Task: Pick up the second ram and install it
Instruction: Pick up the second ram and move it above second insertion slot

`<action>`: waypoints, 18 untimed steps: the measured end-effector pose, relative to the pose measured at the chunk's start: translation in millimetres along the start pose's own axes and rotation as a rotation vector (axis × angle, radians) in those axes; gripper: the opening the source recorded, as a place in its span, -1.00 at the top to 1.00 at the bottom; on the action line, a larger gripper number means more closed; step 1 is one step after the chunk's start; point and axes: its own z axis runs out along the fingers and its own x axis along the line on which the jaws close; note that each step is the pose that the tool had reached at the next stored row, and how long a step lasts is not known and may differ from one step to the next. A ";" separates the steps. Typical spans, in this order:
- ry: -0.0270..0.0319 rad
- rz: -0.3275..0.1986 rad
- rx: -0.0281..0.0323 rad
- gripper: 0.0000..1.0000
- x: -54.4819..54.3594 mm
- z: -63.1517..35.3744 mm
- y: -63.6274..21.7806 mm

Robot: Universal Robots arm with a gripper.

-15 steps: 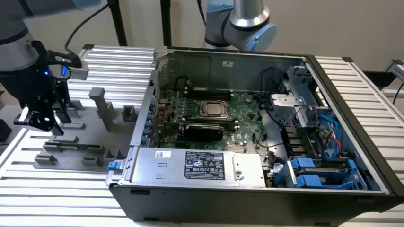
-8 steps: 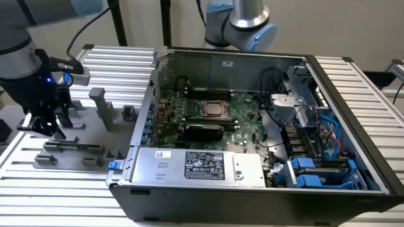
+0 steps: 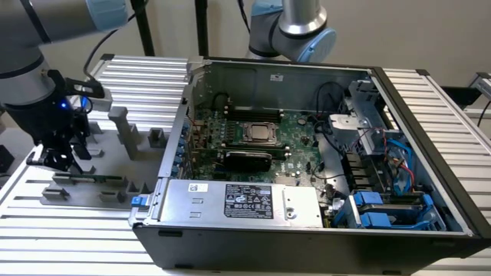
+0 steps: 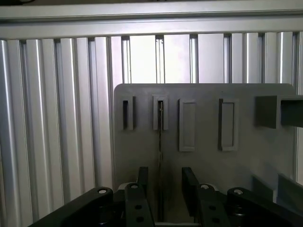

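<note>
From where I sit, the job has hardly begun. Nearest to me is the worktop (image 3: 69, 218), made of long silver metal slats, and it carries everything. On the exterior view's left, a flat grey holder plate (image 3: 115, 164) lies on it, and the second ram (image 3: 96, 178) stands on its thin edge in that plate. It has not been lifted yet. My claw (image 3: 63, 164) hangs right at the left end of the stick. In the wrist view the claw (image 4: 164, 182) is wide, with its two black fingers (image 4: 142, 189) apart. The ram (image 4: 161, 156) shows as one thin dark line running between them, with a gap on each side. I cannot tell if the fingers are low enough to grab it. So the pick-up and the putting-in are both left to do. To the exterior view's right of the plate sits the open computer case (image 3: 307, 241). Its silver power box (image 3: 245, 201) is near me and the green main board (image 3: 291, 129) lies farther in. I cannot make out the slots on that board well enough to say if one stick is already in. Past the case are a grey and blue robot joint (image 3: 295, 29) and a plain pale wall (image 3: 429, 34).
</note>
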 end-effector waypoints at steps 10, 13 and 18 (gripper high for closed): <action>-0.0002 0.000 0.0000 0.16 1.8 18.3 -0.2; -0.0007 0.000 -0.0001 0.16 2.5 23.6 -0.7; -0.0027 0.000 -0.0002 0.16 2.8 32.6 -3.8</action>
